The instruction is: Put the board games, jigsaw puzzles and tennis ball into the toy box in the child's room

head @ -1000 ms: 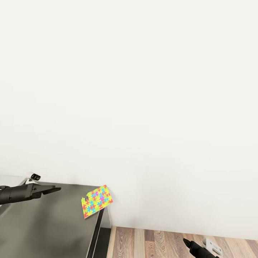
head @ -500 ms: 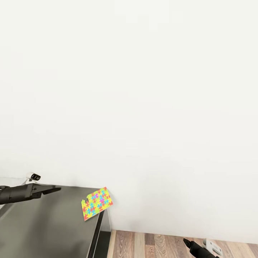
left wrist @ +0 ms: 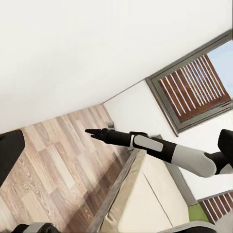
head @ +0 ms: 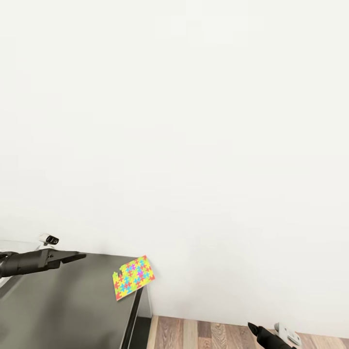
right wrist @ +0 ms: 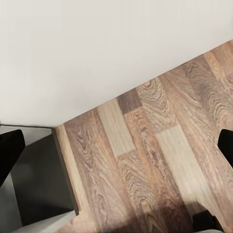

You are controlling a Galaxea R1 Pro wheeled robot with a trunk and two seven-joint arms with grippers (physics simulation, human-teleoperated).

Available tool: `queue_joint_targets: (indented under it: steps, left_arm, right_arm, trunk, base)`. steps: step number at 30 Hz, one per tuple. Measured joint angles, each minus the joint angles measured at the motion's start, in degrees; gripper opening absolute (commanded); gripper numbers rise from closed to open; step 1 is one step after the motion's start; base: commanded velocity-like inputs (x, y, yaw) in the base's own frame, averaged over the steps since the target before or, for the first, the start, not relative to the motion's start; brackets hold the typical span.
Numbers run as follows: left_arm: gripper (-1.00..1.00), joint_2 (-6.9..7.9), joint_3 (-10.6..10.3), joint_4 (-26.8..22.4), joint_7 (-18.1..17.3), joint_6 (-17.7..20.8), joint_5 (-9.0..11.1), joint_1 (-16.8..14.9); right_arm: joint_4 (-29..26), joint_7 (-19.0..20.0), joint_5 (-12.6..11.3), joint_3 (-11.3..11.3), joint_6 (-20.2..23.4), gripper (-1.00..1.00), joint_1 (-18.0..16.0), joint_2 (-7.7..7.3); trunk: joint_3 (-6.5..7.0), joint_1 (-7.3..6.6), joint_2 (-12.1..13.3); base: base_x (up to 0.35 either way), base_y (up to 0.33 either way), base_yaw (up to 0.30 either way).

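The puzzle (head: 133,284) overhangs the bench (head: 68,300) corner — probably light, stiff, thin; pinch its free edge. Left tool (head: 72,255) looks open; right tool's (head: 251,328) state — cannot tell.

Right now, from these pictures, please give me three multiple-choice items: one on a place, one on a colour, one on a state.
1. Where does the jigsaw puzzle lie?
A. On the wooden floor
B. At the corner of the dark grey top, by the wall
C. Between the right gripper's fingers

2. What colour is the wall behind the puzzle?
A. White
B. Blue
C. Green

3. In what state is the left gripper?
A. Shut on the puzzle
B. Holding a ball
C. Holding nothing, away from the puzzle

Key: 1 B, the jigsaw puzzle sits at the corner of the dark grey top, overhanging its edge a little. 2 A, the wall is plain white. 3 C, the left gripper hangs over the top with a gap to the puzzle and nothing at its tip.
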Motion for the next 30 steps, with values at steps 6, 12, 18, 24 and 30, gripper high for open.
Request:
queue_joint_targets:
  steps: [6, 12, 18, 24, 30]
  left_arm:
    - [1.0, -1.36, -0.06, 0.0, 0.0, 0.12, -0.21, -0.01]
    - [1.0, -2.13, 0.09, 0.01, 0.0, 0.1, -0.3, -0.02]
    - [1.0, -2.26, 0.11, -0.01, 0.0, 0.08, -0.02, -0.01]
    - [1.0, -2.28, 0.08, -0.01, 0.0, 0.07, -0.03, -0.01]
    - [1.0, -2.2, 0.12, -0.02, 0.0, 0.1, 0.08, -0.02]
  right_arm:
    - [0.03, -0.05, 0.14, 0.06, -0.05, 1.0, 0.0, 0.03]
    - [0.04, -0.13, 0.27, 0.11, -0.07, 1.0, 0.0, 0.03]
    - [0.04, -0.03, 0.21, 0.0, -0.07, 1.0, 0.0, -0.03]
    - [0.04, 0.04, 0.06, -0.05, -0.05, 1.0, -0.01, -0.05]
    - [0.03, 0.11, 0.05, -0.03, 0.02, 1.0, -0.02, -0.05]
  trunk:
    - [0.57, 0.0, 0.0]
    - [1.13, 0.0, 0.0]
    - [1.7, 0.0, 0.0]
    - [2.23, 0.0, -0.01]
    - [2.65, 0.01, -0.05]
  base:
    - [0.0, 0.0, 0.087]
    - [0.0, 0.0, 0.091]
    - [0.0, 0.0, 0.101]
    - [0.0, 0.0, 0.139]
    - [0.0, 0.0, 0.194]
